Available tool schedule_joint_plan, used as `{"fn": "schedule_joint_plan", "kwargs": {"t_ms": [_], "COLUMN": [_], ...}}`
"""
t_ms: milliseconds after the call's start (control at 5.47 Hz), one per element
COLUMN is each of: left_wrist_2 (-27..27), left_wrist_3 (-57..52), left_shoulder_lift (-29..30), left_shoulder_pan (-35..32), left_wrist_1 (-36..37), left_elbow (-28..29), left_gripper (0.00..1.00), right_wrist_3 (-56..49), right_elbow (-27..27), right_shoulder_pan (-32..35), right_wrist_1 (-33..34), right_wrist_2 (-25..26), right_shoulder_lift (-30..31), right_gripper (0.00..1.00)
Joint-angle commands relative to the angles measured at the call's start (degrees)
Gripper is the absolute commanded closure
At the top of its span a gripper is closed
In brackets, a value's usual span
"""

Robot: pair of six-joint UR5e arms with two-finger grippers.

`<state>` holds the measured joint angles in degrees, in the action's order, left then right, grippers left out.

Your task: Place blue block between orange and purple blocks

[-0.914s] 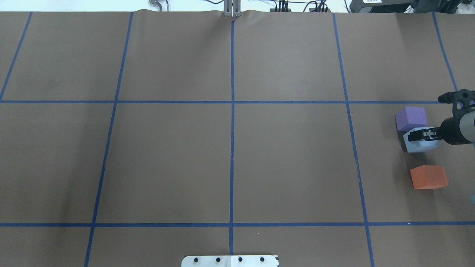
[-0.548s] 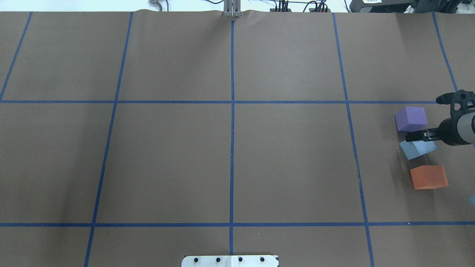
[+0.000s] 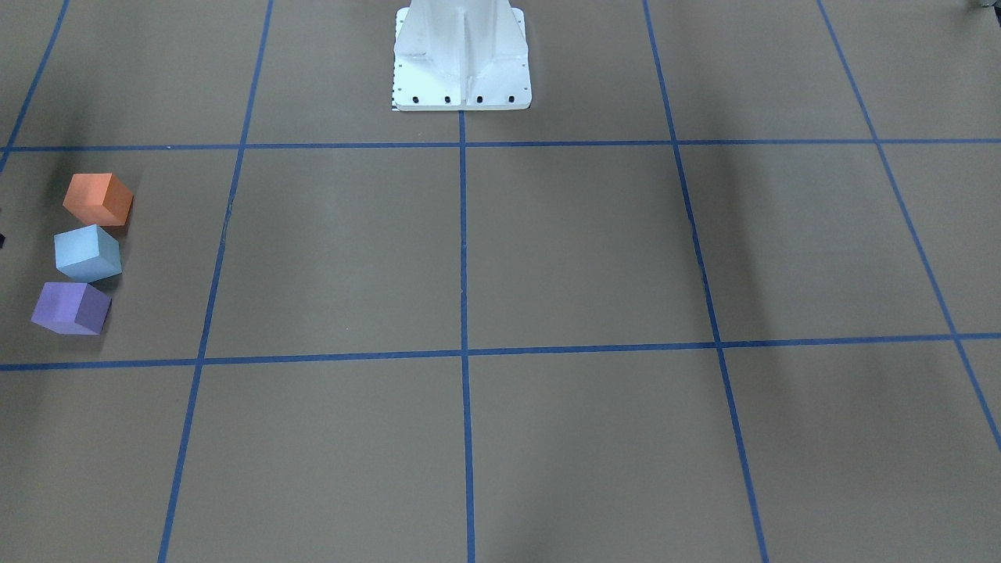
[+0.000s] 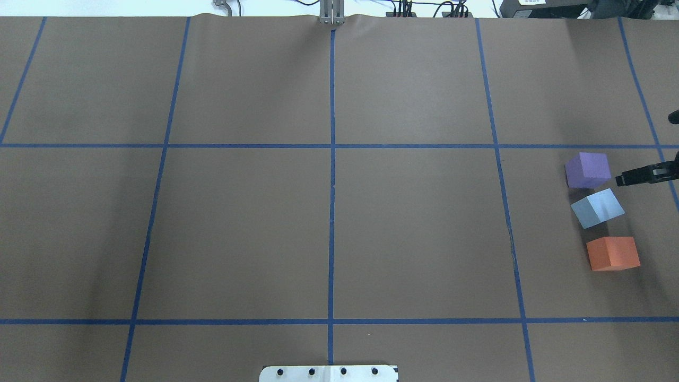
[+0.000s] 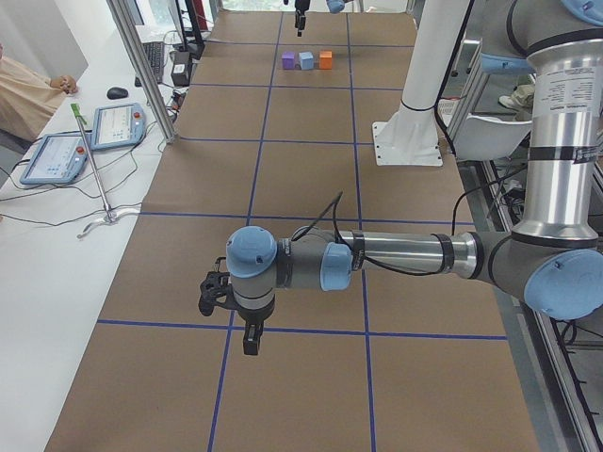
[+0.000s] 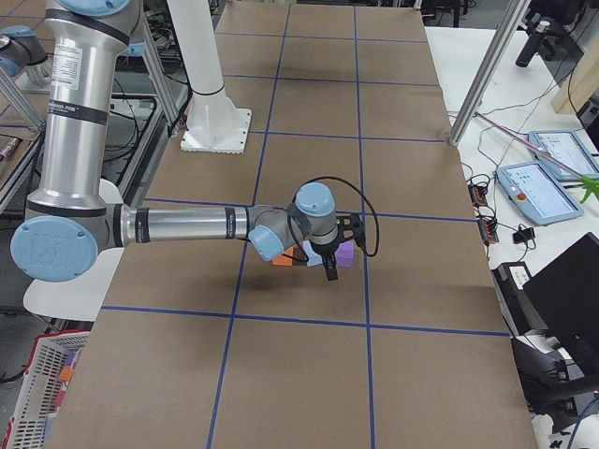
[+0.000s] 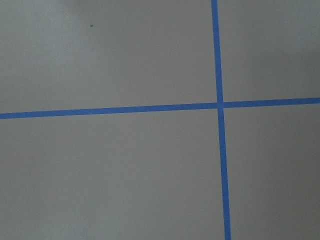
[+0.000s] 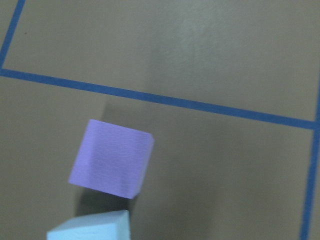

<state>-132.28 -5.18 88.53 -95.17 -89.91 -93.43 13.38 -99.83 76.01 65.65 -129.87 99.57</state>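
**Front-facing view.**
- Item 1: blue block (image 3: 87, 252). A pale, matte, sharp-edged cube that looks like foam.
- It rests on the brown paper cover (image 3: 547, 250), between the orange block (image 3: 98, 199) and the purple block (image 3: 70, 307).
- There is a small gap on each side, and as far as I can see it touches neither.
- It sits turned a little against its neighbours.
- No arm shows here.

**Overhead view.**
- Item 2: right gripper (image 4: 623, 178). One dark finger shows at the frame's right edge, just beside the purple block, and it carries nothing.
- I cannot tell whether its jaws stand apart or together.
- I judge the placement done and the step in hand a retreat.
- I would draw straight away from the row, clear of the purple block. Light foam would likely slide on smooth paper at a nudge.

**Exterior left.**
- Item 3: left gripper (image 5: 250, 341), on the near arm. It hangs high above a blue tape line (image 5: 160, 325), well apart from the blocks.
- Its jaw state is not readable.

**Exterior right.**
- The near arm's fingers point down in front of the row and partly hide it.

**Left wrist.**
- Bare paper and a tape cross only.

**Right wrist.**
- The purple block has faintly grained faces and a soft shadow.
- A corner of the blue block shows at the bottom edge.
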Motion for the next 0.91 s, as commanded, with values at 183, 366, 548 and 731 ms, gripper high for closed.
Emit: {"fn": "schedule_joint_plan", "kwargs": {"t_ms": [183,366,548,731], "left_wrist_2": [-0.08,0.00,0.09,0.09], "left_wrist_3": [0.00,0.00,0.08,0.43], "left_shoulder_lift": [-0.02,-0.02,-0.11,-0.20], "left_shoulder_pan": [0.07,0.07,-0.01,-0.01], "left_wrist_1": [0.26,0.35,0.35,0.26], "left_elbow": [0.18,0.79,0.62,0.44], "left_gripper": [0.00,0.00,0.00,0.00], "right_wrist_3": [-21.65,-21.56,-20.86,-18.94], "right_elbow": [-2.02,-1.77,-1.86,-2.03], "right_shoulder_pan": [14.95,15.57,15.58,15.58], "right_wrist_1": [24.59,24.43,24.17,24.08], "right_wrist_2": [-4.17,-5.91,-6.45,-6.02], "right_shoulder_lift": [-1.66,-1.48,-1.39,-1.66], "right_gripper": [0.00,0.00,0.00,0.00]}}
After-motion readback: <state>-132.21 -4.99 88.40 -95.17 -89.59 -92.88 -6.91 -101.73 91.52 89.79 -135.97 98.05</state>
